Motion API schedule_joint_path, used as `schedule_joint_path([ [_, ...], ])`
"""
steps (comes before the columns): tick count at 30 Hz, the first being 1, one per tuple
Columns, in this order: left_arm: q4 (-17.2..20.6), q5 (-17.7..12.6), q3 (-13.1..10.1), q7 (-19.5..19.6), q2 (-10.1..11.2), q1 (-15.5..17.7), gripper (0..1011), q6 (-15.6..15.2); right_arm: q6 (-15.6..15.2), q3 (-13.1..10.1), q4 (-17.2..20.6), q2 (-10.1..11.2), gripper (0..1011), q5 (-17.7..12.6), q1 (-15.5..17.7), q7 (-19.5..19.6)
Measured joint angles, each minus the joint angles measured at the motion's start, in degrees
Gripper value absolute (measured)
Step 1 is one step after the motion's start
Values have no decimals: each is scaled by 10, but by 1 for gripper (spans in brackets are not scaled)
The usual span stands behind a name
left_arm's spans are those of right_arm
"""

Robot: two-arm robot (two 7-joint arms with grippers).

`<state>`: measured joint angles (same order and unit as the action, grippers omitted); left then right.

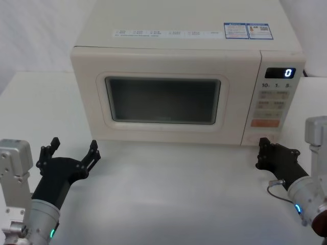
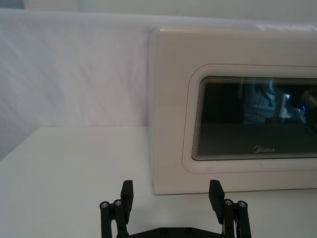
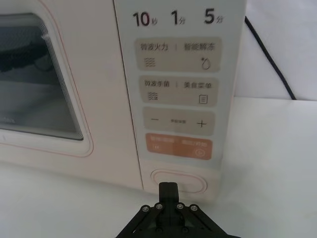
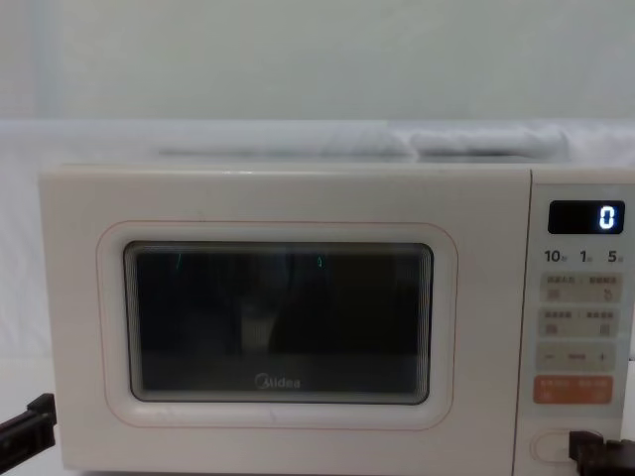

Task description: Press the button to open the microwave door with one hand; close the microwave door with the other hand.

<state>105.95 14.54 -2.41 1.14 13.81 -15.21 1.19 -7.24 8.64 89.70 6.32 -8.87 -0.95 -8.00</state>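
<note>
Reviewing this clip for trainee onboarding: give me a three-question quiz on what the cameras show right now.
1. True or false: the microwave door is shut.
2. Which gripper is lined up with the button? A) left gripper B) right gripper
3. Fill in: the display reads ___.

Key: 1 true, flush with the control panel. 2 B; its closed fingers sit just in front of it. 3 "0".

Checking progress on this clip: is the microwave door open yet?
No, the microwave door sits flush with the control panel.
</note>
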Motion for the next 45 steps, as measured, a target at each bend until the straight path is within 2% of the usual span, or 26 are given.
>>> schedule_joint_path([
  [8, 0, 0, 0, 0, 0, 0, 1001, 0, -2, 9, -14, -1, 0, 23, -11, 14],
  [17, 0, 0, 0, 0, 0, 0, 1001, 0, 4, 10, -26, -8, 0, 33, -17, 17],
  [45, 0, 0, 0, 0, 0, 0, 1001, 0, 22, -6, -51, -26, 0, 36, -27, 23],
])
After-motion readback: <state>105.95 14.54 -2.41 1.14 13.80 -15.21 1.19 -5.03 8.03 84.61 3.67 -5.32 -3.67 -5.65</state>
